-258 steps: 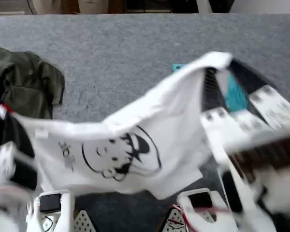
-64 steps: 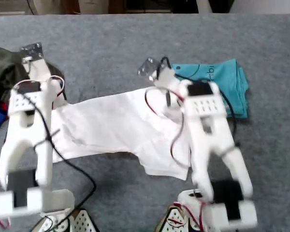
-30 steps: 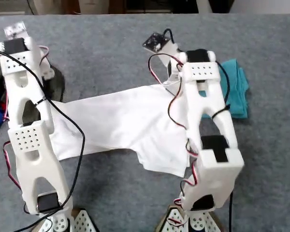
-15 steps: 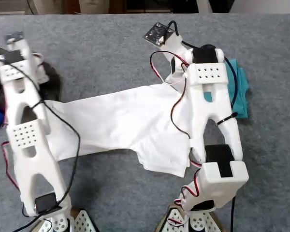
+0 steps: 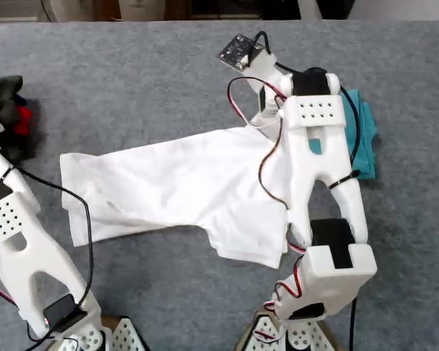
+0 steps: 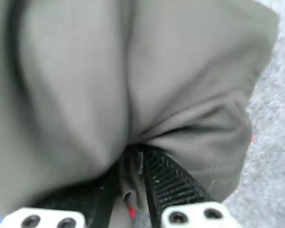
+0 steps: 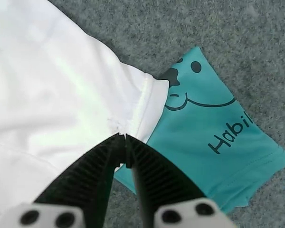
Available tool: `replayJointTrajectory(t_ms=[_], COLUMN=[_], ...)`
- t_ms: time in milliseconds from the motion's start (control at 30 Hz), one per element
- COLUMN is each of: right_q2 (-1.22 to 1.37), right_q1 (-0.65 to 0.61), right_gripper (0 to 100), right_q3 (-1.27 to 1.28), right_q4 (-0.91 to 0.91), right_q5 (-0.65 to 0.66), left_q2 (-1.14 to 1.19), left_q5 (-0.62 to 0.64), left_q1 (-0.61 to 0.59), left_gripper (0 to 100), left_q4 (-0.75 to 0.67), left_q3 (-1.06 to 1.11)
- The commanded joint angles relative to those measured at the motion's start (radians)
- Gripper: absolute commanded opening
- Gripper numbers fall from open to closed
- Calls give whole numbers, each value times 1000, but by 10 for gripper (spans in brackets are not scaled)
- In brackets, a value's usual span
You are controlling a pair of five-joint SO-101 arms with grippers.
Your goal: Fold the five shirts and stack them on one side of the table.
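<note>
1. The right gripper (image 7: 125, 141) is shut and empty above a sleeve seam of the white shirt (image 5: 168, 183), which lies spread across the middle of the grey table (image 5: 154, 73)
2. The folded teal shirt (image 7: 204, 128) lies on the table's right side, touching that white sleeve
3. The left gripper (image 6: 135, 164) is clenched on a fold of the olive shirt (image 6: 85, 71) at the table's left edge

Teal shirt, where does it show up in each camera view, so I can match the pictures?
High view: the teal shirt lies folded right of centre, partly behind the right arm.
Left wrist view: the olive shirt is bunched at the left end effector instead.
Right wrist view: it lies beside the right end effector, print facing up, one corner under the white shirt.
Shared landmark: the white shirt, spread next to it.
</note>
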Motion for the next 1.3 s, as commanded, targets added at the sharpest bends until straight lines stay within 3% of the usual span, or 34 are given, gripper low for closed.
replayJointTrajectory(t_ms=[0,100,233,400,633,767,1033,1267], right_q2=[-64,-51,31,188,297,297,297,295], right_q1=[-19,-27,-42,-25,70,96,73,47], right_gripper=[5,5,5,5,5,5,5,5], right_q3=[-19,-15,36,36,35,24,-130,-389], right_q4=[9,-15,-157,-278,-373,-404,-258,20], right_q5=[9,9,2,2,2,2,2,0], left_q2=[-28,-18,-42,-68,-71,-74,-96,-406], left_q5=[21,23,121,147,146,100,51,55], left_q1=[69,201,316,419,430,402,356,394], left_gripper=[52,52,51,31,19,18,18,18], left_q4=[126,279,273,273,258,267,269,269], left_q3=[-152,-269,-236,31,420,483,511,595])
